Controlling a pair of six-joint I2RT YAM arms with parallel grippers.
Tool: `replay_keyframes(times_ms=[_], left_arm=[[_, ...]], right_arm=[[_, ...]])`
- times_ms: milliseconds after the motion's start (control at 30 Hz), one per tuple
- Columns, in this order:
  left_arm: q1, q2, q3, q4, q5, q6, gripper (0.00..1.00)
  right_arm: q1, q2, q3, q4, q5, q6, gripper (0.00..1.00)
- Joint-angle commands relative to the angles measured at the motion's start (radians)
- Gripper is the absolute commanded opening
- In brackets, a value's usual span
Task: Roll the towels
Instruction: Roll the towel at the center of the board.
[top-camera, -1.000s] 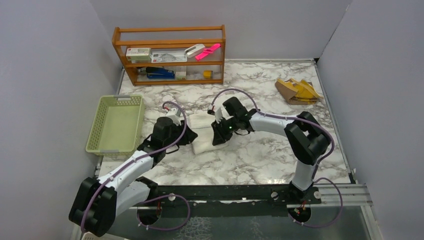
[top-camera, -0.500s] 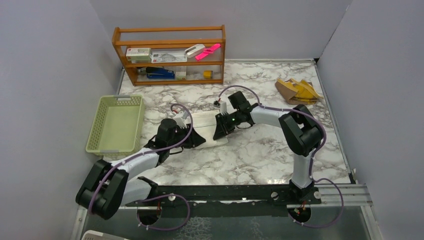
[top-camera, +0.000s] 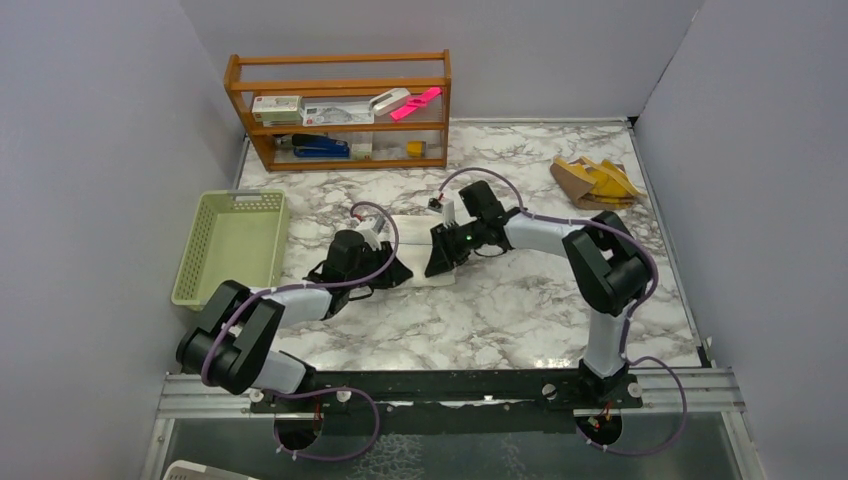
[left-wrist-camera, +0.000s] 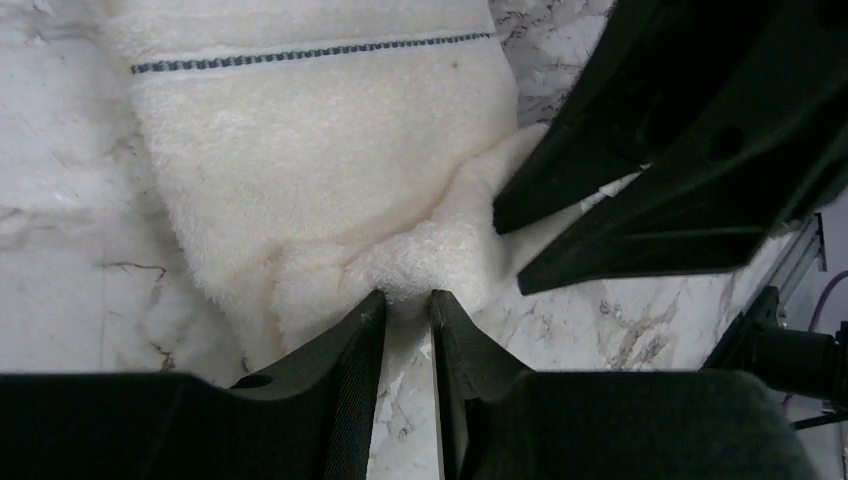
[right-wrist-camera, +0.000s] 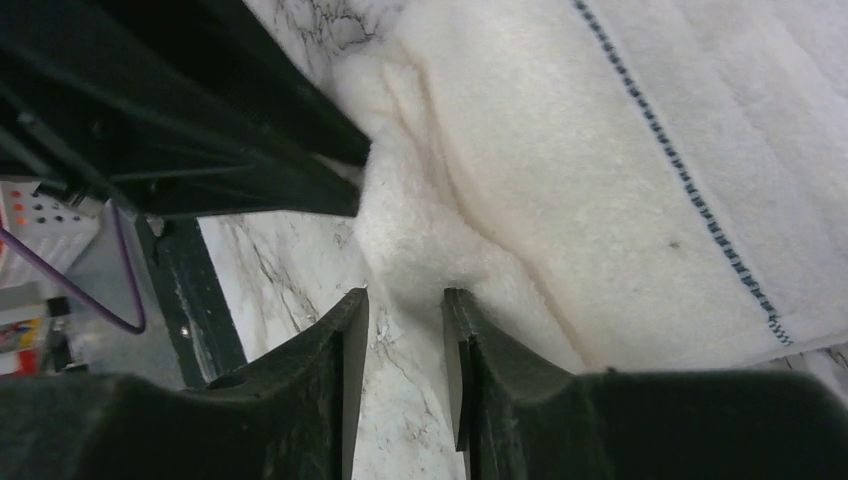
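A white towel with a thin blue stripe lies on the marble between my two grippers, its near edge bunched up. My left gripper is shut on a fold of that edge of the white towel. My right gripper faces it from the other side. Its jaws are parted, and the edge of the white towel sits loose at their tips. The two grippers' fingers nearly meet. A mustard-yellow and tan towel lies crumpled at the back right, far from both arms.
A pale green basket stands at the left edge of the table. A wooden shelf with small items lines the back wall. Grey walls enclose the left, back and right sides.
Both grippers moved the white towel a little toward the back. The left arm has stretched out low over the table. The right jaws have parted.
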Motion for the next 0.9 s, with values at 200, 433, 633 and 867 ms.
replay_keyframes(times_ms=[200,433,633,867], left_arm=[[0.010,0.065,0.062,-0.110,-0.161,0.112,0.26],[0.017,0.103,0.094,-0.130,-0.149,0.128,0.26],[0.022,0.119,0.108,-0.132,-0.132,0.131,0.26],[0.029,0.124,0.110,-0.137,-0.120,0.134,0.26]], right_arm=[[0.235,-0.488,-0.385,0.458,0.485,-0.518,0.53],[0.342,-0.456,-0.502,0.648,0.554,-0.803,0.64],[0.365,-0.326,-0.426,0.617,0.648,-0.926,0.63],[0.365,-0.225,-0.366,0.587,0.710,-0.970,0.60]])
